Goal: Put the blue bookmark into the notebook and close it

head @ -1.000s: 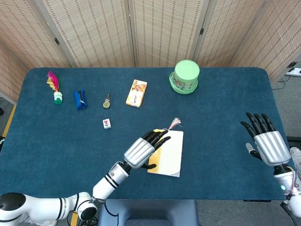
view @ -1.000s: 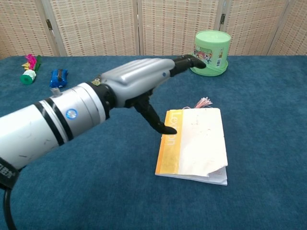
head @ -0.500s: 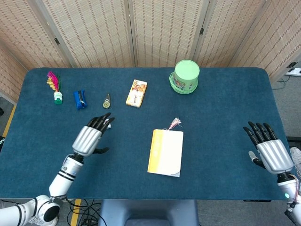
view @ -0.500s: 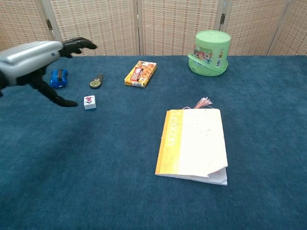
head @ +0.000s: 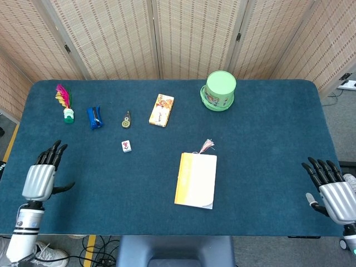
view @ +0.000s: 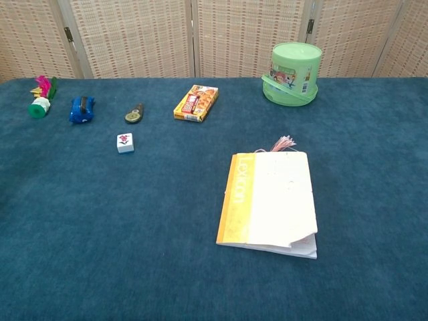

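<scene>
Blue cloth covers the table (head: 267,144), the biggest thing here. Near the middle lies the notebook (head: 196,180), closed and flat, with a yellow strip along its spine side and a white cover. It looks light and bendy, and one bottom corner curls up a little. A good place to hold it would be the open long edge, away from the yellow strip.

Out of the top pokes a pink tassel (head: 207,146). The bookmark itself is hidden, so I think it is tucked inside. It must be thin and floppy.

Both hands hover at the table's near edge, well apart from the notebook. The left hand (head: 40,177) and the right hand (head: 334,192) hold nothing, fingers spread.
</scene>
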